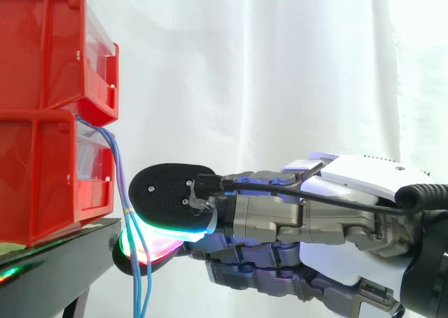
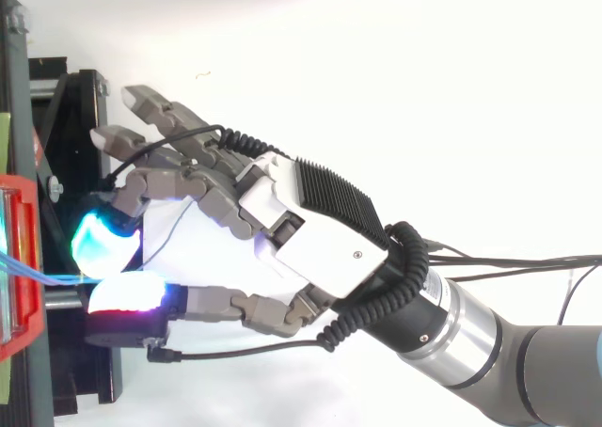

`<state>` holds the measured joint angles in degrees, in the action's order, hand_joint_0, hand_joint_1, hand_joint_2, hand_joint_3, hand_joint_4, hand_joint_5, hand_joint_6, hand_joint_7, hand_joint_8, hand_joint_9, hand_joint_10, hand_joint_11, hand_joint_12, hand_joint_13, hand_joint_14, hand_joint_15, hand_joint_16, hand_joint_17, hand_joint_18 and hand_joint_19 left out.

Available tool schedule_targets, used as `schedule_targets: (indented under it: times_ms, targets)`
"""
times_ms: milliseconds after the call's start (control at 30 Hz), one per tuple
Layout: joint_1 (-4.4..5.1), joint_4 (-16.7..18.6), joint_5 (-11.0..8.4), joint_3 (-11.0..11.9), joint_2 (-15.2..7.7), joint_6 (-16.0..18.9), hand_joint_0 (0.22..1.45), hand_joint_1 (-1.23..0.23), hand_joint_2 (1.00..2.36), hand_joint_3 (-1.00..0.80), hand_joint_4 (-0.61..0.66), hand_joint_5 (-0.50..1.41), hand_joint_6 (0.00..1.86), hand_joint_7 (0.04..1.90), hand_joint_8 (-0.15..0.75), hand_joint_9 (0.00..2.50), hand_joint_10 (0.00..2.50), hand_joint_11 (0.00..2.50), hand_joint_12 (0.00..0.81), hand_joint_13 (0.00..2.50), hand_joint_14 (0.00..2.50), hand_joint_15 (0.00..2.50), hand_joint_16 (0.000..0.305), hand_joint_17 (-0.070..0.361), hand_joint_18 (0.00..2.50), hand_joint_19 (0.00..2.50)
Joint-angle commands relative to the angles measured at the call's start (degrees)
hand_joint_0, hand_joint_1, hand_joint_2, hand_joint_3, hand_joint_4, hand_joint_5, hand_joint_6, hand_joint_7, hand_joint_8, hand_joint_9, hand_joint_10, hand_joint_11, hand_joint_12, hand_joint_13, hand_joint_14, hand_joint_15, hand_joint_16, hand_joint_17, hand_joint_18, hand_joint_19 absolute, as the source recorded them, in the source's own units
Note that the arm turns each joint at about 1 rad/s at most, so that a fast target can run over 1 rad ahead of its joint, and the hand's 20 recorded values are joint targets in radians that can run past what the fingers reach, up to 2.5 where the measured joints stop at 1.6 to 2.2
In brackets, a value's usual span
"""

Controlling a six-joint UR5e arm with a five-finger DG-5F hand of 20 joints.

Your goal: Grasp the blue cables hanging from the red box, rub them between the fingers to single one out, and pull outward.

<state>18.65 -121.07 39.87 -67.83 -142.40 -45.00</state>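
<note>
We log the hand (image 1: 350, 192) level at bin height, thumb and one finger pinched on the blue cables (image 1: 119, 169), other fingers spread straight. The cables hang from the lower red bin (image 1: 35, 185), down past the black stand (image 1: 56, 262). White curtain (image 1: 280, 73) behind.

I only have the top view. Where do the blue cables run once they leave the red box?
Observer: In the side view the blue cables come out between the two stacked red bins and hang down.
Operator: Do they reach the fingertips?
Observer: Yes, they pass between the pads of the hand and dangle on below.
Operator: One strand or several?
Observer: Several; below the pads at least two strands hang apart.
</note>
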Motion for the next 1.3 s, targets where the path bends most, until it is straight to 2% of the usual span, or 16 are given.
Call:
schedule_targets:
  times_ms: [0,67,167,400,600,633,700,733,833,1100,1200,1267]
  targets:
    - [0.07,0.13,-0.06,0.06,0.02,0.17,0.63,-0.68,1.03,-0.25,0.25,-0.23,0.82,1.01,0.361,0.26,0.00,0.00,0.350,0.04,0.00,0.00,0.037,0.083,0.00,0.00]
    - [0.25,0.04,-0.06,0.33,0.02,0.17,0.62,-0.69,1.03,-0.27,0.26,-0.24,0.82,1.00,0.361,0.27,0.00,0.00,0.355,0.05,0.00,0.00,0.038,0.085,0.00,0.00]
    - [0.33,-0.22,-0.06,1.03,0.02,0.17,0.59,-0.68,1.02,-0.34,0.27,-0.22,0.71,1.06,0.368,0.27,0.00,0.00,0.363,0.05,0.00,0.00,0.040,0.089,0.00,0.00]
    - [0.33,-0.49,0.12,1.38,-0.07,-0.18,0.56,-0.64,1.02,-0.38,0.30,-0.16,0.50,1.31,0.373,0.27,0.00,0.00,0.367,0.04,0.00,0.00,0.039,0.088,0.00,0.00]
    - [0.07,-1.10,0.29,1.38,-0.24,-0.09,0.56,-0.63,1.02,-0.37,0.32,-0.17,0.50,1.22,0.375,0.27,0.00,0.00,0.370,0.05,0.00,0.00,0.040,0.090,0.00,0.00]
    - [-0.02,-0.75,0.47,1.38,-1.12,0.00,0.56,-0.63,1.01,-0.38,0.31,-0.17,0.50,1.22,0.377,0.27,0.00,0.00,0.371,0.05,0.00,0.00,0.040,0.089,0.00,0.00]
    - [-0.02,-0.31,0.73,1.38,-1.39,0.17,0.56,-0.63,1.01,-0.38,0.31,-0.17,0.50,1.21,0.372,0.27,0.00,0.00,0.367,0.06,0.00,0.00,0.039,0.088,0.00,0.00]
    - [-0.02,0.83,1.08,1.47,-2.53,0.17,0.56,-0.63,1.02,-0.37,0.31,-0.17,0.50,1.21,0.372,0.27,0.00,0.00,0.362,0.05,0.00,0.00,0.039,0.088,0.00,0.00]
    - [0.33,3.12,0.82,1.47,-2.88,0.00,0.56,-0.63,1.02,-0.37,0.31,-0.17,0.50,1.21,0.370,0.27,0.00,0.00,0.358,0.05,0.00,0.00,0.039,0.088,0.00,0.00]
    - [0.33,3.47,1.00,1.47,-2.97,0.00,0.57,-0.64,1.02,-0.37,0.31,-0.17,0.50,1.21,0.368,0.28,0.00,0.00,0.362,0.06,0.00,0.00,0.039,0.088,0.00,0.00]
    - [0.42,5.23,1.08,1.65,-4.90,0.88,0.57,-0.64,1.02,-0.37,0.31,-0.16,0.50,1.25,0.370,0.28,0.00,0.00,0.359,0.07,0.00,0.00,0.038,0.086,0.00,0.00]
    - [0.42,6.98,1.08,1.82,-4.99,1.76,0.57,-0.65,1.02,-0.37,0.31,-0.16,0.50,1.25,0.368,0.28,0.00,0.00,0.358,0.07,0.00,0.00,0.038,0.085,0.00,0.00]
